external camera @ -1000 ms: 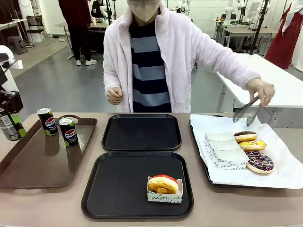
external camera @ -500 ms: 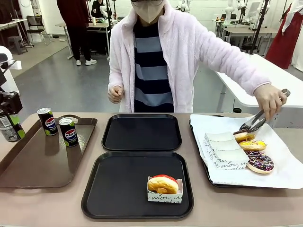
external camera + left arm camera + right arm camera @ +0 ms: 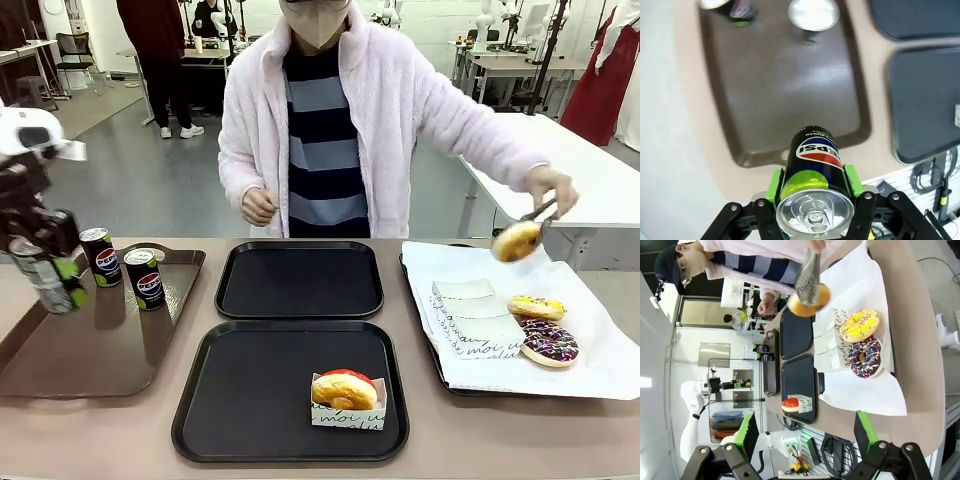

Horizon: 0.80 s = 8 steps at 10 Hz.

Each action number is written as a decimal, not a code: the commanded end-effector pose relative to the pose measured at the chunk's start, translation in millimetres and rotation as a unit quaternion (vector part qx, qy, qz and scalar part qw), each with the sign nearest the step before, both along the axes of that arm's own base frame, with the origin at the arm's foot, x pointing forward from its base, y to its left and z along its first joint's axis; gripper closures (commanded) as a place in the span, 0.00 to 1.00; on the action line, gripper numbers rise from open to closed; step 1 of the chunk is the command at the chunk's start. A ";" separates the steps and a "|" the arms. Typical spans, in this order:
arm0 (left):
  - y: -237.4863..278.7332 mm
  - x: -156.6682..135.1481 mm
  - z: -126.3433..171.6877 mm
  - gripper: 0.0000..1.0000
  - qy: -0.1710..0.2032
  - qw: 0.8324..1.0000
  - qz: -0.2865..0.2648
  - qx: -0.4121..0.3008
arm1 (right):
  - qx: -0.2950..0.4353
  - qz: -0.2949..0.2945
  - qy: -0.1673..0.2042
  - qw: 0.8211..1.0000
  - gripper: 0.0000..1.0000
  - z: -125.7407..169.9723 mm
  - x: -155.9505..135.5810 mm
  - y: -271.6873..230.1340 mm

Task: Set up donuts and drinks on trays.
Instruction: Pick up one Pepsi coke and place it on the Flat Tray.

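Black and silver, a Pepsi can (image 3: 816, 150) is clamped between the green pads of the left gripper (image 3: 814, 185). In the front view we see it lifted and tilted at the left edge of the brown tray (image 3: 100, 350). A second can (image 3: 99, 256) and a third can (image 3: 145, 278) stand upright on the far part of that tray, near each other. The right gripper (image 3: 806, 432) has its jaws spread wide, with nothing between them.

The near black tray (image 3: 250, 400) carries a donut with red icing (image 3: 345, 388) in its paper holder, toward the right near corner. The far black tray (image 3: 300, 282) lies just behind it.

At the right, the person's hand (image 3: 552, 188) holds tongs (image 3: 538, 218) that grip a golden donut (image 3: 517, 241) in the air over the white paper (image 3: 600, 370). There a yellow donut (image 3: 535, 307) and a chocolate-sprinkle donut (image 3: 549, 342) lie.
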<state>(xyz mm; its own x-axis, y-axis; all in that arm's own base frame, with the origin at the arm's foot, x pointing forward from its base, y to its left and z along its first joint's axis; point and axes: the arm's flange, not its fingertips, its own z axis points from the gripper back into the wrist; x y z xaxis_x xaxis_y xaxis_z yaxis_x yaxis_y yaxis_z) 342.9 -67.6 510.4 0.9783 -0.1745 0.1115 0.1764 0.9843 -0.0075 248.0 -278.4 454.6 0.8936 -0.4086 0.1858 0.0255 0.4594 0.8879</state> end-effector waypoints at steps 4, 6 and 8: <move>-154.5 -31.5 -35.3 0.41 0.020 0.995 -0.095 0.006 | 0.006 0.001 -0.013 1.000 0.00 0.0 1.5 -1.1; -195.7 -33.5 -52.5 0.41 0.014 0.994 -0.105 0.013 | 0.006 0.001 -0.013 1.000 0.00 0.0 1.5 -1.1; -229.7 -32.0 -64.9 0.41 0.006 0.992 -0.128 0.021 | 0.006 0.001 -0.013 1.000 0.00 0.0 1.5 -1.1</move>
<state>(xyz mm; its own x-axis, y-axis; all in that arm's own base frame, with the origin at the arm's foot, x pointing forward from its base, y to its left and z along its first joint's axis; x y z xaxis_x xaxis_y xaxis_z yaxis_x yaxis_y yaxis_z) 302.8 -283.2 443.8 0.9007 -0.4293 0.0667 0.4300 0.9028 0.0037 248.0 -278.2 454.8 0.8938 -0.4083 0.1857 0.0255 0.4596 0.8877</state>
